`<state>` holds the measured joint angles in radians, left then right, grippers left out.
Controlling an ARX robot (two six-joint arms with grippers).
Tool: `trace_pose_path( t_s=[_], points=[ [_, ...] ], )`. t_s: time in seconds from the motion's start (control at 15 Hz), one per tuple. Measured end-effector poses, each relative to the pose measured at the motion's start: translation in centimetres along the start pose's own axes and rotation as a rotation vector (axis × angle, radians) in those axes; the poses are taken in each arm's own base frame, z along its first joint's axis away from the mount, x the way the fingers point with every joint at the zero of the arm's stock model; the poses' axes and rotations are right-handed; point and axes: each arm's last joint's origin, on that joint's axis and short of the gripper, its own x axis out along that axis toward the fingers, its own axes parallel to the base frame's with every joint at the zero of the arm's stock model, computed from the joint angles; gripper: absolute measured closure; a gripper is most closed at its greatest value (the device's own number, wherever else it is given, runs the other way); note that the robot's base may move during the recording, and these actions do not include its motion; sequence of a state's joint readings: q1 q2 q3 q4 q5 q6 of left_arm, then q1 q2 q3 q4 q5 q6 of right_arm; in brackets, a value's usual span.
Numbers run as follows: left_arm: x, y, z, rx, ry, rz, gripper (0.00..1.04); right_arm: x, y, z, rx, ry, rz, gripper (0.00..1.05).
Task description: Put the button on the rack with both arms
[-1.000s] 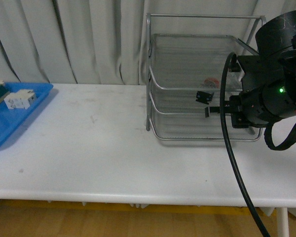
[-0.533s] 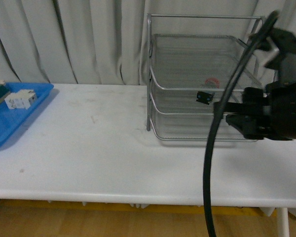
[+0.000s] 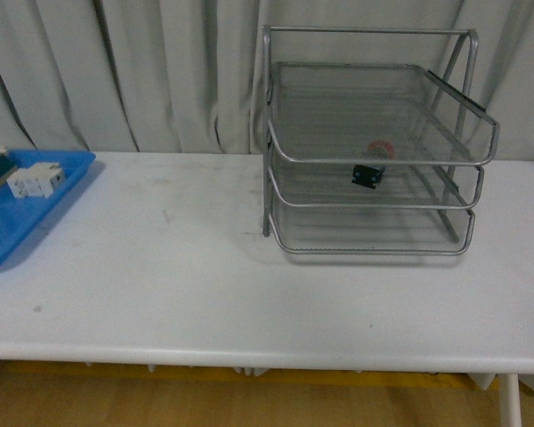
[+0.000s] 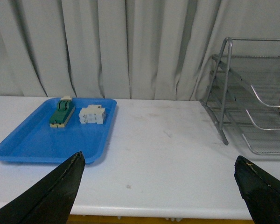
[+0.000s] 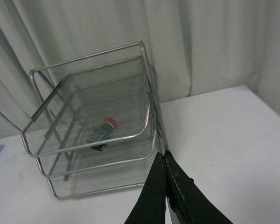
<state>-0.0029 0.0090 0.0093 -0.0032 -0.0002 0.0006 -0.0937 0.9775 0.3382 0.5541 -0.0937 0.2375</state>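
Button [image 3: 371, 165] lying in the rack [image 3: 374, 142], upper right of the front view, red cap toward the curtain, black body toward the front edge; which tier, hard to tell through the mesh. Rack standing on the white bench [image 3: 205, 276]. Blue tray [image 3: 36, 209] at the left edge, carrying a white block [image 3: 36, 180] and a green-and-cream block [image 4: 62, 112]. Left fingers [image 4: 65, 184] spread wide apart, holding nothing. Right fingers [image 5: 164, 196] pressed together, empty, apart from the rack.
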Motion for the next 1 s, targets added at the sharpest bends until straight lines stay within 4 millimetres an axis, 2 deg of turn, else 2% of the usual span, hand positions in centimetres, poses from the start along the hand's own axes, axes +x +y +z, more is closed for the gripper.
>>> trace_pose_path(
  t_s=[0.13,0.27,0.33,0.53,1.0],
  points=[
    [0.0,0.0,0.0,0.000,0.000,0.000,0.07,-2.9,-0.3,-0.9,-0.169,-0.042,0.006,1.03],
    [0.0,0.0,0.0,0.000,0.000,0.000,0.07,-5.0,-0.2,-1.4,-0.218,-0.079,0.009,1.03],
    [0.0,0.0,0.0,0.000,0.000,0.000,0.07,-5.8,-0.3,-2.5,-0.227,-0.080,0.009,1.03],
    [0.0,0.0,0.0,0.000,0.000,0.000,0.07,-6.7,0.8,-3.9,-0.240,-0.076,0.030,1.03],
    [0.0,0.0,0.0,0.000,0.000,0.000,0.07,-7.7,0.5,-4.8,-0.239,-0.085,0.013,1.03]
  ],
)
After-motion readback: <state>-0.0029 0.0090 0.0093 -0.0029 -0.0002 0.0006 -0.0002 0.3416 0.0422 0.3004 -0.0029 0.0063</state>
